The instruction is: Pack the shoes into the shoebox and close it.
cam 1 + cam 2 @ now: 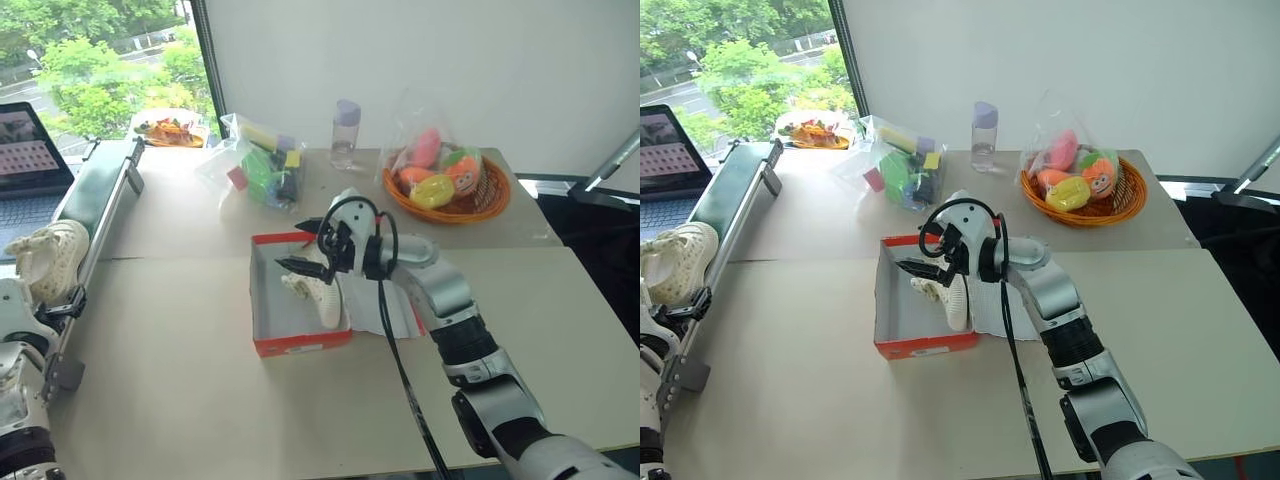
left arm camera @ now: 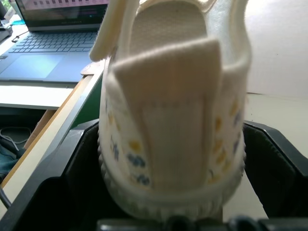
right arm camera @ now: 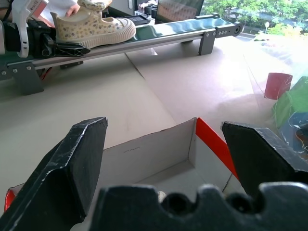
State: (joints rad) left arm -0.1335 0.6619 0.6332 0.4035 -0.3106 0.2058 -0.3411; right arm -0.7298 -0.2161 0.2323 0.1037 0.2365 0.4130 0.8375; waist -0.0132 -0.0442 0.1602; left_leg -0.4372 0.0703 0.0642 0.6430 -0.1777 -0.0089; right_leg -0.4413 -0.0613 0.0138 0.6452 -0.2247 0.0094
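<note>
Spreading across most of the head views, the beige table (image 1: 180, 400) carries everything else. At about nine o'clock along its left edge runs a green conveyor belt (image 1: 95, 185) on a metal frame, with a laptop (image 1: 25, 150) beyond it at ten o'clock. Near the centre of the table sits the shoebox (image 1: 300, 345), red-orange outside and white inside, lying open with its cavity facing up. At one o'clock from the box stands an orange wicker basket (image 1: 490, 205) of bright toys inside a clear bag; at twelve o'clock is a clear bottle (image 1: 345, 135), and at eleven o'clock a plastic bag of coloured blocks (image 1: 265, 170).

One cream shoe (image 1: 320, 290) lies inside the shoebox toward its right wall, tipped on its side. The right gripper (image 1: 307, 246) hovers just above that shoe, pointing toward nine o'clock, its black fingers (image 3: 72, 168) spread wide with nothing between them; its wrist camera looks past them into the white interior of the box.

The second shoe (image 1: 50, 255) is at the table's left edge, at nine o'clock from the box and well apart from it, on the conveyor. The left gripper (image 2: 173, 192) is closing on it: the left wrist view shows the shoe's heel sitting between the two broadly parted fingers, its patterned fabric and ribbed sole filling the gap.
</note>
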